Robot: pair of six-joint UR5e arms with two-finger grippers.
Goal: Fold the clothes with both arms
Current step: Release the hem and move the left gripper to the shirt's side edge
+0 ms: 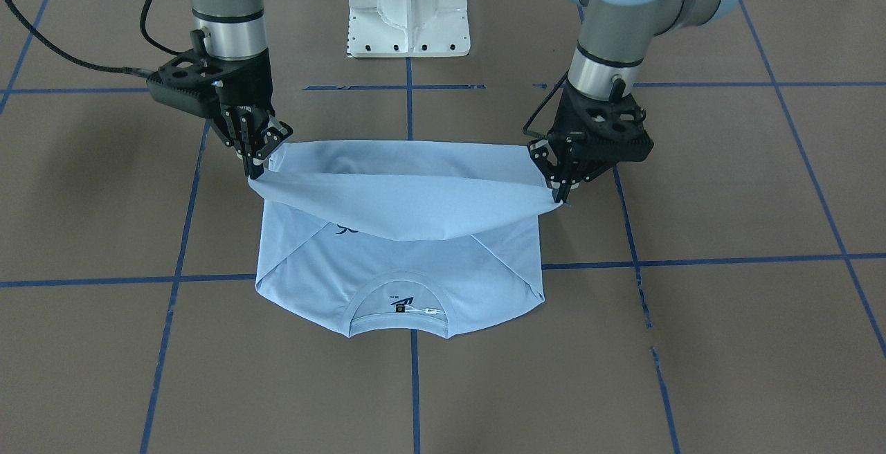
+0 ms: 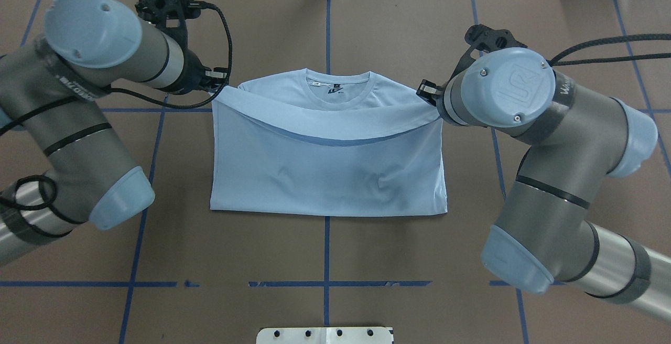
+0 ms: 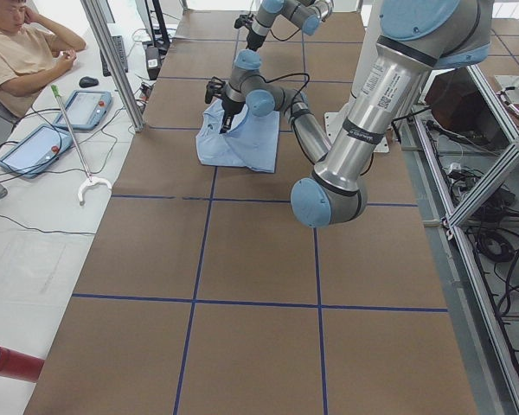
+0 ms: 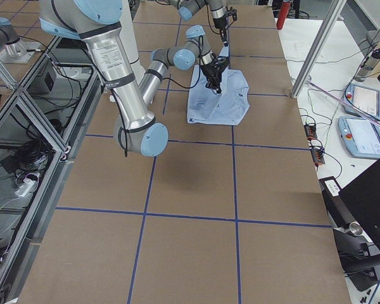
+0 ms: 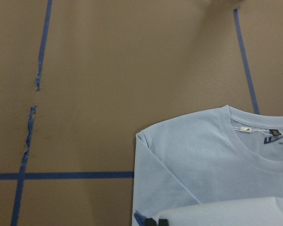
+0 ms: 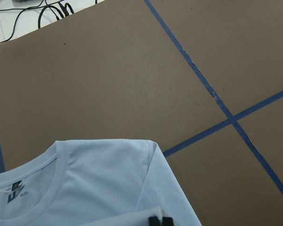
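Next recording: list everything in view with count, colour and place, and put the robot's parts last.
T-shirt: one, light blue, table centre, hem edge lifted over its body.
Table: one, brown, under everything.
Tape lines: several, blue, a grid on the table.
Pedestal base: one, white, robot's edge of the table.
Operator: one, beige shirt, seated at the side bench.
Teach pendants: two, grey-blue, on that bench.
Left arm: one, grey with light blue caps.
Right arm: one, same colours.
Left gripper: one, black, shut on a hem corner.
Right gripper: one, black, shut on the other corner.
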